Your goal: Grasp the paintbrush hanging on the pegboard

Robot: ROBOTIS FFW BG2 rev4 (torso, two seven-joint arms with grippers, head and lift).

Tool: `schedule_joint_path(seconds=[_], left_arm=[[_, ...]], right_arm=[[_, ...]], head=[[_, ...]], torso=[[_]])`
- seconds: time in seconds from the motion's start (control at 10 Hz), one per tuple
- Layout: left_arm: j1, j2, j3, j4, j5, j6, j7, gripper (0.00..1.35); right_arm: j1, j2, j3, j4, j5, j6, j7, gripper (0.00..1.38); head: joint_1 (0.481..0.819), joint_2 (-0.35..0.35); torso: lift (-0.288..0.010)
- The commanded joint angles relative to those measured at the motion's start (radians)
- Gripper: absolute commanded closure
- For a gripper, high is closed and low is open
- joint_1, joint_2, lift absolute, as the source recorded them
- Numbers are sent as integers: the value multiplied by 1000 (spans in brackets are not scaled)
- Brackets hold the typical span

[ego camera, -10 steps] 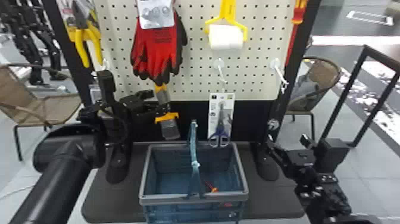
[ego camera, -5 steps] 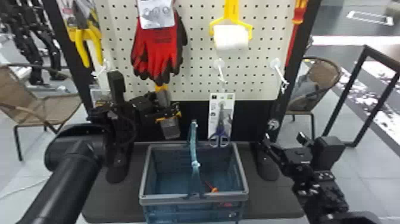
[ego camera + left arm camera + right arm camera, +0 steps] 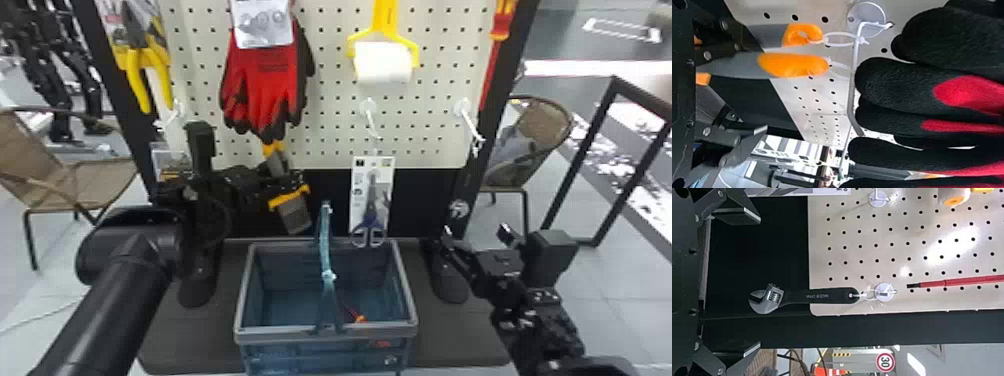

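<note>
Head view is showing the paintbrush (image 3: 291, 206) hanging left of the middle, under the red gloves (image 3: 265, 82) on the pegboard (image 3: 425, 137). The left claw (image 3: 272, 181) is closing around it. The right claw (image 3: 450, 245) is waiting, spread, lower right.

round red-rimmed sign (image 3: 884, 362) | reads: 30 | room background

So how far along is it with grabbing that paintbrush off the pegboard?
Done: the left gripper is at the paintbrush. In hand: its jaws are closing either side of the handle. Left: taking it down; the brush hangs from its hook by a loop. The right gripper waits open beside the basket.
</note>
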Motion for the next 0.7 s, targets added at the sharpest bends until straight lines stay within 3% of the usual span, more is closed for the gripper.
schedule_joint_path(seconds=[0.0, 0.6], left_arm=[[-1, -6, 4, -1, -4, -8, 0, 1211], [7, -6, 20, -1, -1, -29, 1, 1211]], right_arm=[[2, -1, 0, 1, -2, 2, 0, 180], [5, -1, 0, 8, -6, 2, 0, 182]], head=[[549, 0], [549, 0]], torso=[[-100], [-100]])
